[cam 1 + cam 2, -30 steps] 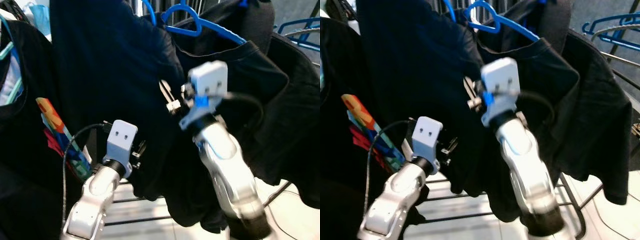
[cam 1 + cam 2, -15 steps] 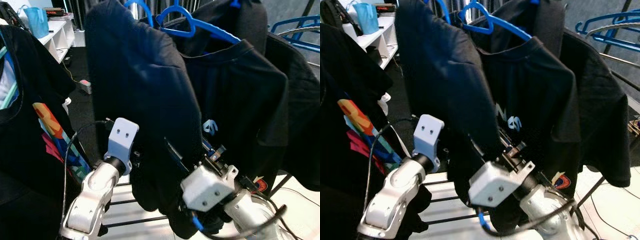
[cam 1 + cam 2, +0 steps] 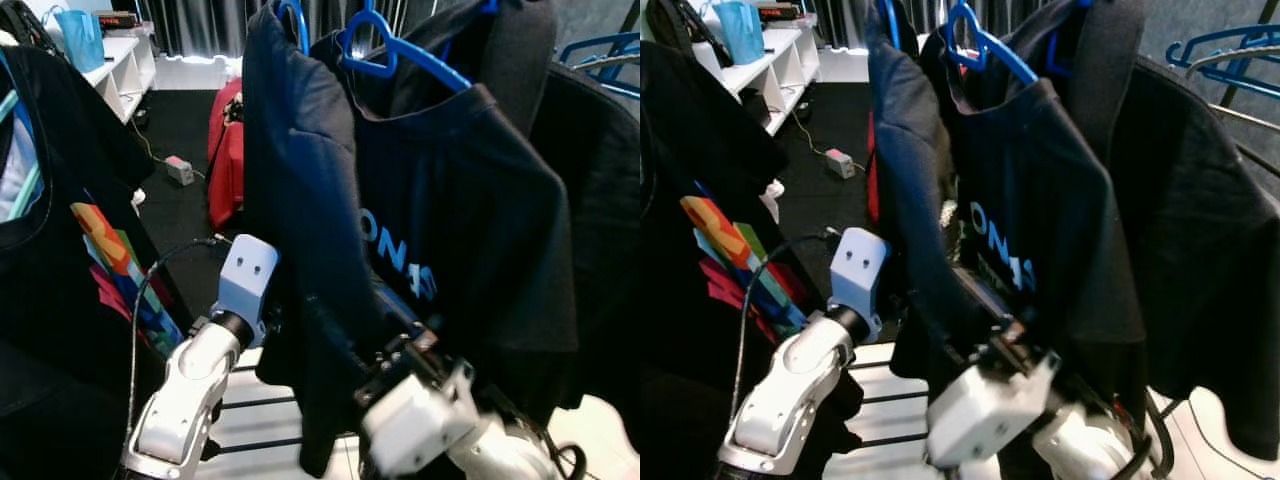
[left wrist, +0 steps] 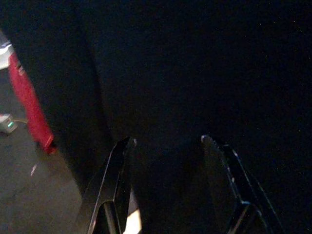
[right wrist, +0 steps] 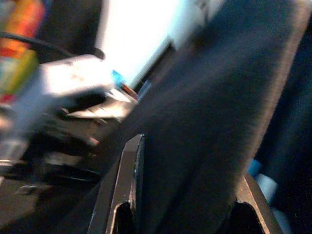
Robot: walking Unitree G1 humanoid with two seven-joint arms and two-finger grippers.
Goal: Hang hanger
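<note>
A blue hanger [image 3: 405, 58] hangs on the rail and carries a black T-shirt [image 3: 470, 200] with pale lettering. Beside it a dark shirt [image 3: 300, 190] hangs edge-on from a second blue hanger [image 3: 296, 20]. My left gripper [image 4: 166, 139] is raised against that dark shirt, open, with dark cloth in front of its fingers [image 4: 117, 170]. Its grey wrist block [image 3: 247, 275] sits at the shirt's left edge. My right gripper [image 5: 190, 156] is at the lower part of the shirts, open, with dark fabric lying between its fingers [image 5: 129, 175]. Its wrist block [image 3: 415, 425] is near the bottom of the eye view.
A black shirt with a colourful print [image 3: 110, 260] hangs at the left. More black garments [image 3: 600, 220] and blue hangers [image 3: 610, 50] crowd the right. A red bag [image 3: 228, 150], a power strip [image 3: 180, 170] and white shelves [image 3: 110, 60] stand behind. Black rack bars [image 3: 250, 400] run below.
My right arm has dropped from up near the blue hanger to the lower part of the shirts. The dark shirt has swung edge-on, uncovering the lettered T-shirt and the red bag. The left arm has stayed put.
</note>
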